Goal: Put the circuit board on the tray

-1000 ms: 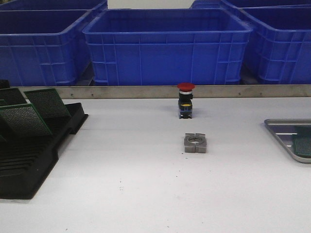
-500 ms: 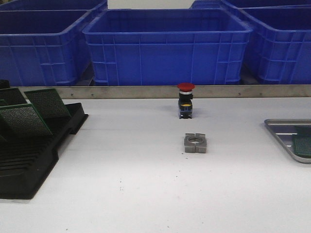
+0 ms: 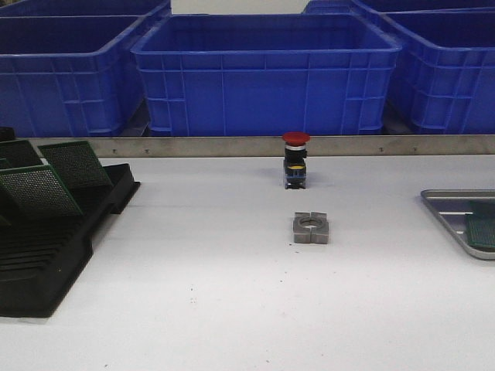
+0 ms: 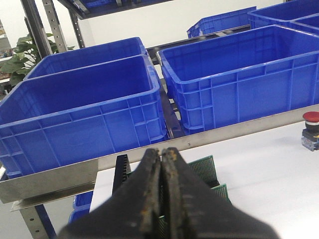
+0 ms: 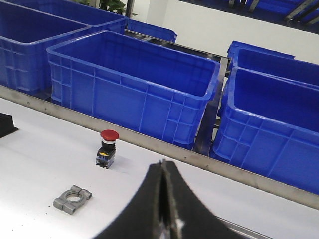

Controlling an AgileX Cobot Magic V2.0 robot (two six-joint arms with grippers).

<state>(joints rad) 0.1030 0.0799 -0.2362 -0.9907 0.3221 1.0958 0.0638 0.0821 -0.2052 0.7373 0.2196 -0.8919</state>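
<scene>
The grey metal tray [image 3: 452, 202] lies at the table's right edge, cut off by the frame. A green circuit board [image 3: 482, 231] lies flat on it. More green boards [image 3: 72, 163] stand in the black slotted rack [image 3: 46, 255] at the left. Neither gripper shows in the front view. My left gripper [image 4: 161, 151] is shut with nothing seen between its fingers; it hangs above the rack [image 4: 121, 167] and its boards [image 4: 206, 168]. My right gripper [image 5: 162, 164] is shut and empty, with the tray's rim [image 5: 243, 231] just below it.
A red-capped push button [image 3: 295, 160] stands mid-table at the back, and a grey metal clamp [image 3: 311, 228] lies in front of it. Big blue crates [image 3: 267, 73] line the far side behind a metal rail [image 3: 232, 146].
The green board on the tray has not moved. Nothing else has moved in the front view.
</scene>
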